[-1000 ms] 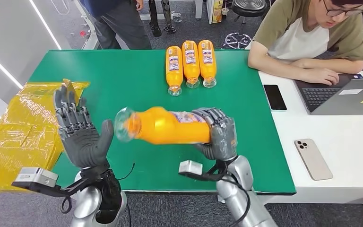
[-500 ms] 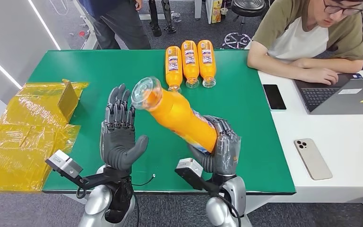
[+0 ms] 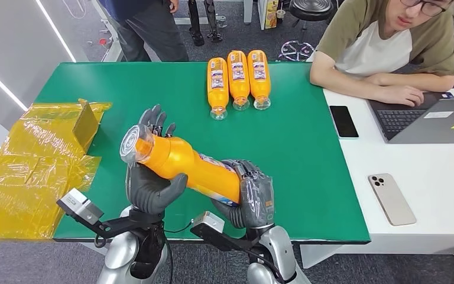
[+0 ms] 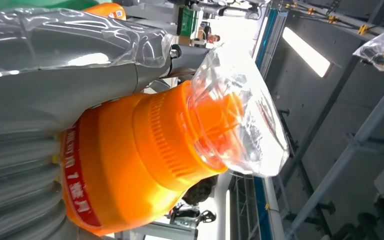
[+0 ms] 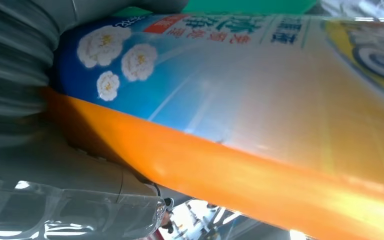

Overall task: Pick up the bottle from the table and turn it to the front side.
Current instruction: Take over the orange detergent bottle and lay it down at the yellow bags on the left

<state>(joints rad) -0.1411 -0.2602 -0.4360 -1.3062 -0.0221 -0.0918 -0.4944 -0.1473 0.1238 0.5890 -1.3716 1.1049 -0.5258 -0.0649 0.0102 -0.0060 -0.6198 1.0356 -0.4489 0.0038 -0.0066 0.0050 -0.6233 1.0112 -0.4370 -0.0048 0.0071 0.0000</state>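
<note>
An orange bottle (image 3: 189, 167) with a clear cover over its cap (image 3: 135, 144) is held slanted above the green table (image 3: 307, 154), cap end toward the far left. My right hand (image 3: 249, 200) grips its labelled lower part. My left hand (image 3: 149, 180) stands palm-up behind the neck, fingers spread upward, thumb under the bottle, and the neck lies against the palm. The left wrist view has the capped neck (image 4: 180, 145) close against that hand (image 4: 35, 100). The right wrist view looks along the blue and yellow label (image 5: 230, 70) beside the right hand (image 5: 15, 80).
Three more orange bottles (image 3: 238, 77) lie side by side at the table's far edge. Yellow plastic bags (image 3: 29, 165) and a small cardboard box (image 3: 86, 121) cover the left end. A seated person (image 3: 384, 47) works at a laptop (image 3: 431, 118) on the right; two phones (image 3: 344, 121) (image 3: 391, 199) lie there.
The right hand swung the bottle's cap end up, then down and left while drawing nearer my body. The left hand came in from the left, and the neck now lies against its palm.
</note>
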